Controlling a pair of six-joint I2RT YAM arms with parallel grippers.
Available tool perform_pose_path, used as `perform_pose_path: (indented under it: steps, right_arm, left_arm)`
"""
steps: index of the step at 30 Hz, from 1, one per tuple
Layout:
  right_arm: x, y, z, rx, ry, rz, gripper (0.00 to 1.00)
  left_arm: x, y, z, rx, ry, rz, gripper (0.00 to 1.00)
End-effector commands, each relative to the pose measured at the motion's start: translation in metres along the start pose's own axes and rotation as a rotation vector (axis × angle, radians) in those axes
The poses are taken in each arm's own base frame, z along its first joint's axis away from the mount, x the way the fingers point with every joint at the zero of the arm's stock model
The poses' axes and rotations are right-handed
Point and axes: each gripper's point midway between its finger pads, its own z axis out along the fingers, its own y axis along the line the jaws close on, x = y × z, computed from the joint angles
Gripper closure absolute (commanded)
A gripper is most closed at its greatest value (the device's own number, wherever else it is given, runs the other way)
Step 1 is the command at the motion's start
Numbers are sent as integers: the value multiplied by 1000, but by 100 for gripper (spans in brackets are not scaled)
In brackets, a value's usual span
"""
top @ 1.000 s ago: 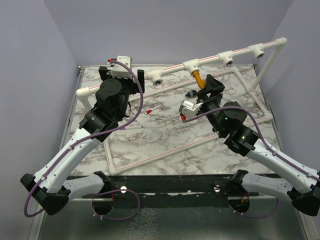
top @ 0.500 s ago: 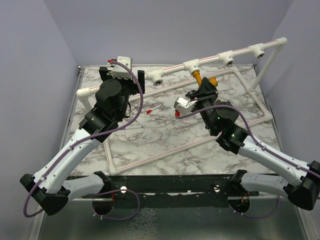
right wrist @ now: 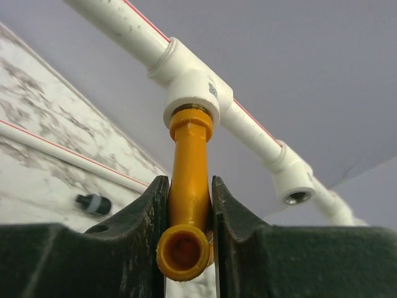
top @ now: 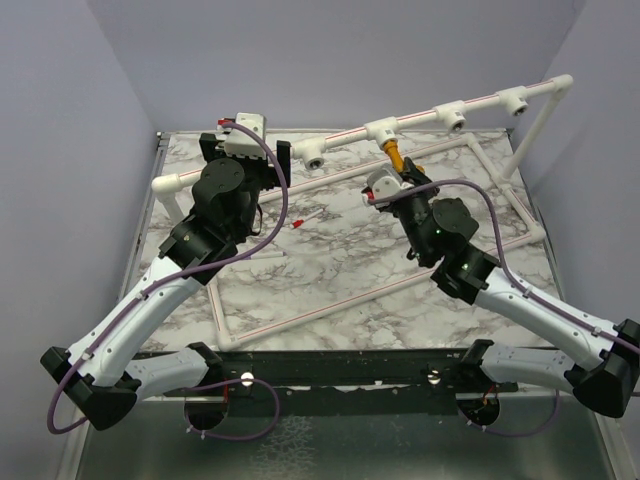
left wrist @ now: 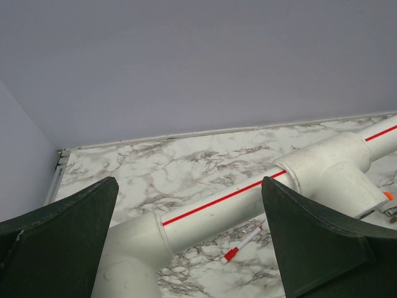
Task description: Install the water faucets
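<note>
Even soft lighting, faint shadows, sharp focus

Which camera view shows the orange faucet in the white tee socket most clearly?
Right wrist view: the faucet fills the frame, its hex end at the tee socket, the right gripper shut on it. Top external shows it only as a small orange stub; left wrist shows no clear sign of it.

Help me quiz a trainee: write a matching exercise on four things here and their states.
Things:
1. orange faucet
2. red-tipped stick
3. left tool
4. neighbouring pipe socket

States:
A. spread wide open
B. lying on the marble table
C. nothing screwed in
D. clamped in the right tool

Pairs: 1-D, 2-B, 3-A, 4-C
</note>
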Motion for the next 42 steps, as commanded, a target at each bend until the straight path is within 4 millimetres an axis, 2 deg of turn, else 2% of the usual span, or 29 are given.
perform_pose_path:
  steps: [1,9,18,21,26,29,32,34,37,38,42]
  right_arm:
    - [-4,19,3,8,13,495,100]
    - [-13,30,0,75,12,1136,100]
    - [-20,31,-6,147,-7,1715,100]
    - [-17,32,-11,189,2,1948,99]
    - [-7,48,-17,239,69,2349,99]
    - [-10,49,-18,223,49,2474,100]
    - [-14,47,-18,203,32,2499,99]
    - [-13,47,-18,203,44,2475,91]
    - [-9,47,-20,217,72,2376,56]
    - [-8,46,-21,224,82,2347,48]
    - [2,43,-28,246,94,2212,29]
  left_arm:
    - [79,-8,-4,29,246,153,1]
    - [78,-8,-6,24,238,152,1]
    - [77,-8,-8,30,233,151,1]
    - [77,-8,-9,30,230,150,1]
    - [78,-11,-10,38,232,151,1]
    - [77,-11,-10,40,231,153,1]
    - [78,-11,-10,37,233,156,1]
    - [77,-11,-10,37,233,156,1]
    - [77,-11,-9,34,233,156,1]
    - [77,-11,-9,34,234,157,1]
    - [79,-11,-9,33,238,163,1]
